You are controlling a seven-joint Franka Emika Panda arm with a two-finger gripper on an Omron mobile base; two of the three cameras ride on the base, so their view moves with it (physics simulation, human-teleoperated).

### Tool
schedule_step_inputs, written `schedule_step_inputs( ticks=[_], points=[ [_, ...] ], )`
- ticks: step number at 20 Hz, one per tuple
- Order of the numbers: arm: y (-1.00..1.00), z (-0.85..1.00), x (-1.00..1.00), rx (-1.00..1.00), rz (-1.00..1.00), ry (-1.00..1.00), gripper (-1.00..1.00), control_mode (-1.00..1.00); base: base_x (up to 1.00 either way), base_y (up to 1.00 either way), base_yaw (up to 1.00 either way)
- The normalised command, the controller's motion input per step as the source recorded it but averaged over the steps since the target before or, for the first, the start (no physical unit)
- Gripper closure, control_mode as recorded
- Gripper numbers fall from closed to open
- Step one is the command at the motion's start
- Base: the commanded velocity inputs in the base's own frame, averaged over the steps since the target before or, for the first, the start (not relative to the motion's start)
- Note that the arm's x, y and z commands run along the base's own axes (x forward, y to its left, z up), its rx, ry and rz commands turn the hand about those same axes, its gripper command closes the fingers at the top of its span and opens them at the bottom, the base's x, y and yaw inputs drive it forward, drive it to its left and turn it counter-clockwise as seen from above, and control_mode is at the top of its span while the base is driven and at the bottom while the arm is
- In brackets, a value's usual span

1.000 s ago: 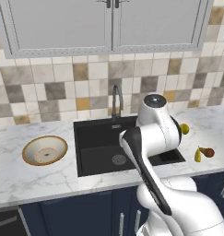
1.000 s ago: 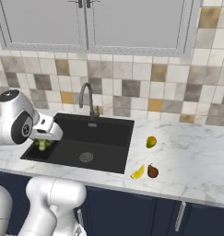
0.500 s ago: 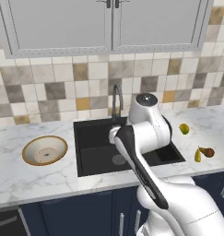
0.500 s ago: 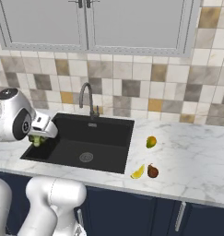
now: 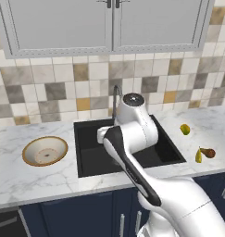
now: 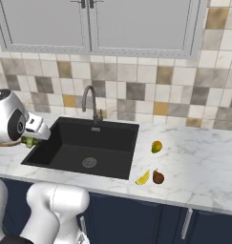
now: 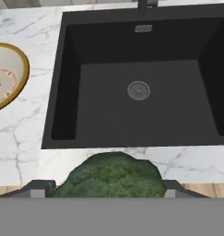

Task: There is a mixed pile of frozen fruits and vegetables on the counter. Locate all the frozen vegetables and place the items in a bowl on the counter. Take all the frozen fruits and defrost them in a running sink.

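Left base view: the shallow round bowl with a tan-orange rim and speckled cream inside (image 5: 45, 151) sits at middle left on the white marble tabletop (image 5: 35, 178), left of the large black rectangular sink (image 5: 125, 147). Nothing lies in either. At middle right rest a roundish yellow-green fruit (image 5: 184, 129), a brown pear-shaped fruit with a stem (image 5: 208, 152) and a slim yellowish piece (image 5: 198, 156) touching or just beside the pear.

Right base view: the pincer (image 6: 27, 141) is at the middle left edge, over the tabletop at the sink's left rim, green showing beneath it.

Hand view: the dark-green bumpy broccoli lump (image 7: 111, 177) sits bottom centre, clamped between the two dark fingertips (image 7: 39, 187). The bowl peeks in at the upper left edge, so the carry presumably goes that way, away from the sink.
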Motion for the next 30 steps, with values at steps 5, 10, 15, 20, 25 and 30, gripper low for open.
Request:
schedule_step_inputs(
  ticks=[5,10,15,20,25,30],
  points=[
    [0.44,0.0,0.32,0.0,0.0,0.0,1.0,-1.0,0.0,0.0,0.0],
    [0.45,0.0,0.36,0.0,0.0,0.0,1.0,-1.0,0.0,0.0,0.0],
    [0.52,0.0,0.42,0.0,0.0,0.0,1.0,-1.0,0.0,0.0,0.0],
    [0.6,0.0,0.26,0.0,0.01,0.0,1.0,-1.0,0.0,0.0,0.0],
    [0.62,-0.03,0.16,0.0,0.06,0.0,1.0,-1.0,0.0,0.0,0.0],
    [0.5,-0.02,0.16,0.0,0.14,0.0,1.0,-1.0,0.0,0.0,0.0]
  ],
)
